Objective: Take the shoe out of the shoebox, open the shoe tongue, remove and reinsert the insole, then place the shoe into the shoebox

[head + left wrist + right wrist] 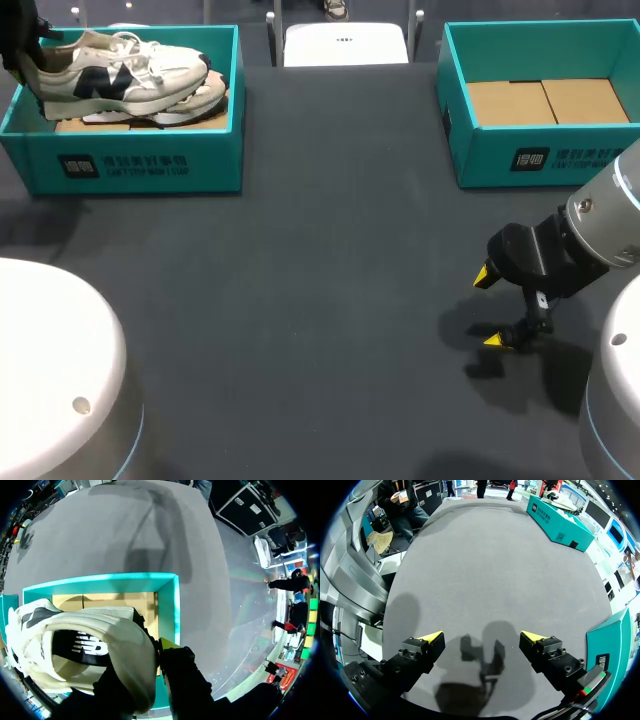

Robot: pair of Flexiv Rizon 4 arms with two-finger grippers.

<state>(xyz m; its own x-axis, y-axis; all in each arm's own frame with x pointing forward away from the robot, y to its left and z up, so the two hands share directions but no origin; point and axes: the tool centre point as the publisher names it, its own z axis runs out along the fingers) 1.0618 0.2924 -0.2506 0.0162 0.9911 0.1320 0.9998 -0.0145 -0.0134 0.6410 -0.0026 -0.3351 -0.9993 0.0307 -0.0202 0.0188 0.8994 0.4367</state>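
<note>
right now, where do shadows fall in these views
head view: right gripper throws a shadow on the table; right wrist view: same shadow, soft-edged, between its fingers; left wrist view: arm shadow crosses the table beyond the shoebox, shoe brightly lit

Two teal shoeboxes stand on the one dark tabletop (320, 250): the left shoebox (140, 165) at the upper left of the frame and the right shoebox (540, 160) at the upper right. One white shoe (120, 65) shows in the left shoebox; the pale shape under it is a second. Two brown cardboard flaps (545, 100) lie in the right shoebox. Two arms come in, the left arm (18, 45) and the right arm (600, 230). The right arm's jaws show two yellow fingertips (483, 277); the left arm's show one yellow tip (167, 643).
</note>
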